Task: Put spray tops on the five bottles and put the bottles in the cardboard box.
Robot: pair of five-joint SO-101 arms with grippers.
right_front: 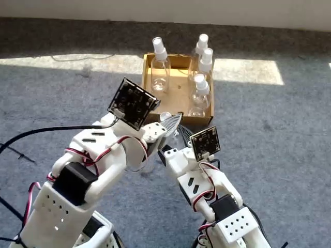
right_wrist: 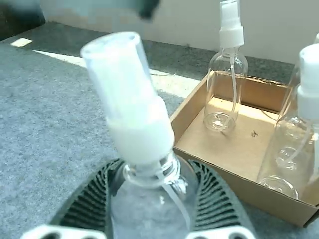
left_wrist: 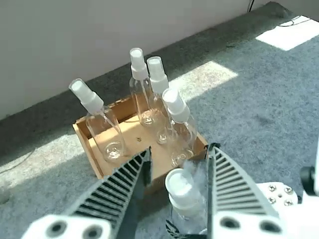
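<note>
A clear bottle (right_wrist: 149,209) with a white spray top (right_wrist: 132,104) stands slightly tilted just in front of the cardboard box (right_front: 147,64). My right gripper (right_wrist: 154,172) is shut on the bottle's body below the neck. My left gripper (left_wrist: 180,150) hangs over the same bottle, open, with its fingers (left_wrist: 124,184) on either side of the spray top (left_wrist: 182,188) and a gap beside it. In the high view the two grippers meet near the box's front edge, around the bottle's cap (right_front: 165,117). Several capped bottles (right_front: 160,70) stand upright inside the box.
The box sits on grey carpet (right_front: 269,129) near a wall (left_wrist: 75,30). One bottle (left_wrist: 102,127) stands alone on one side of the box; three (left_wrist: 164,99) cluster on the other, leaving bare box floor (left_wrist: 134,142) between. A black cable (right_front: 31,135) trails beside the left arm.
</note>
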